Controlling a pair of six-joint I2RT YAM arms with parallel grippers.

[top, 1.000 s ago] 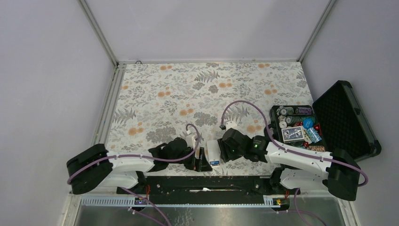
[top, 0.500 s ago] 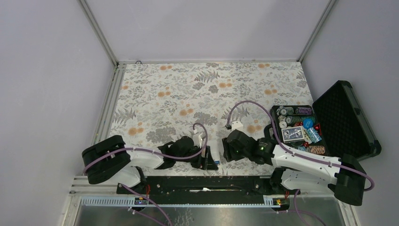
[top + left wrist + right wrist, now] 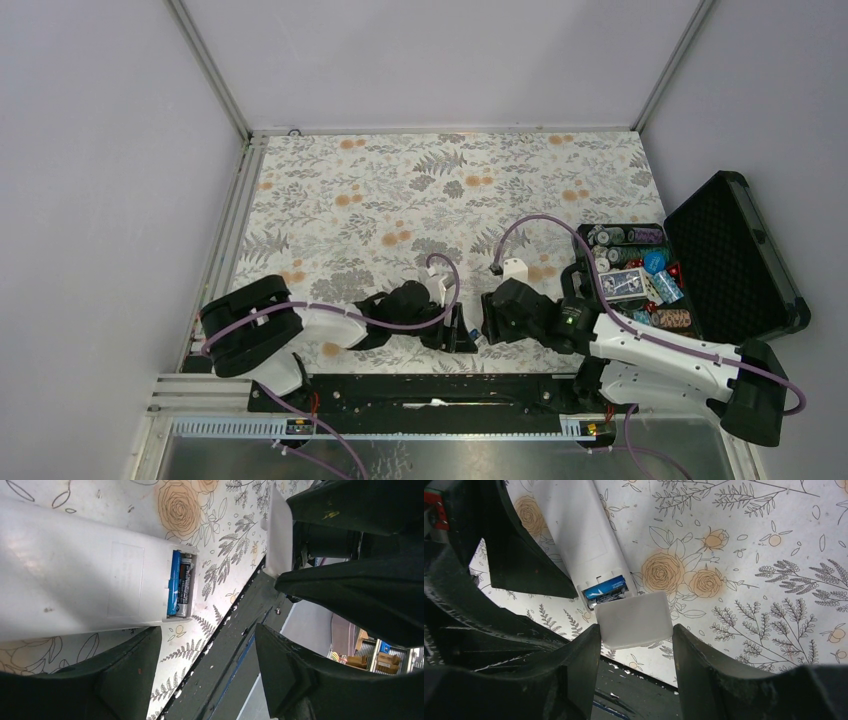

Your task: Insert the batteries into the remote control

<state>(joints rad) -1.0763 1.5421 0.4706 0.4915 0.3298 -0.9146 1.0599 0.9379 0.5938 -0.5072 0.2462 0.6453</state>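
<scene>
The remote control lies back-up on the flowered cloth, its white back plain. Its end compartment is uncovered, and two batteries lie in it side by side, the bright blue one nearer the body. My left gripper is open, one finger just under the remote's long edge, the other out over the table's black edge. My right gripper is shut on a white battery cover, held just off the compartment end beside the batteries and the remote control. In the top view both grippers nearly meet and hide all but the remote's battery end.
An open black case at the right holds chip stacks, dice and a blue-backed card deck. A black rail runs along the table's near edge, right below both grippers. The cage walls stand at the left and back.
Both grippers have shifted right along the near edge, and the remote that showed between them from above is now covered but for its battery end. The left jaws have narrowed somewhat.
</scene>
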